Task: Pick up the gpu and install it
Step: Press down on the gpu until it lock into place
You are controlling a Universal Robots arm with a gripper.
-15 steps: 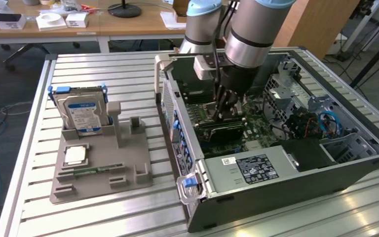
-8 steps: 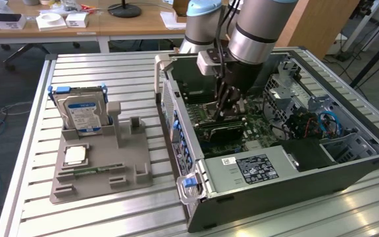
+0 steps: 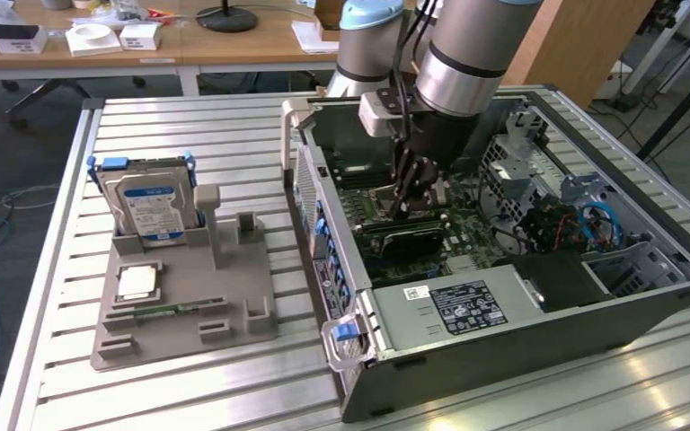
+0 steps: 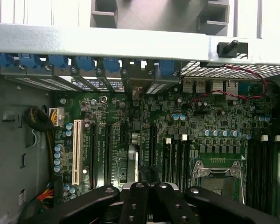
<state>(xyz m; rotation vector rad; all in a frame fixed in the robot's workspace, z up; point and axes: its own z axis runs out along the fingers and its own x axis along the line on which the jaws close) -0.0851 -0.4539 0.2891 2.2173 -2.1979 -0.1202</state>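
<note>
Pincer: the arm's black pincer reaches down into the open dark-grey metal computer case lying on its side on the slatted aluminium table. Its fingers are drawn narrow, closed together.
Gpu: the thin dark rectangular expansion card stands on edge on the green motherboard, directly under the pincer. In the wrist view it runs edge-on along a slot towards the rear slot openings.
Contact: whether the closed fingers pinch the card's top edge, only press it or sit clear of it, I cannot tell.
Handling: probably light and stiff, yet fragile. The board would flex and crack under uneven force.
Hold: best taken by the bare top edge near the middle, away from components and the connector edge.
Nearby: a silver hard drive with a blue label stands in a grey holder, well apart.
</note>
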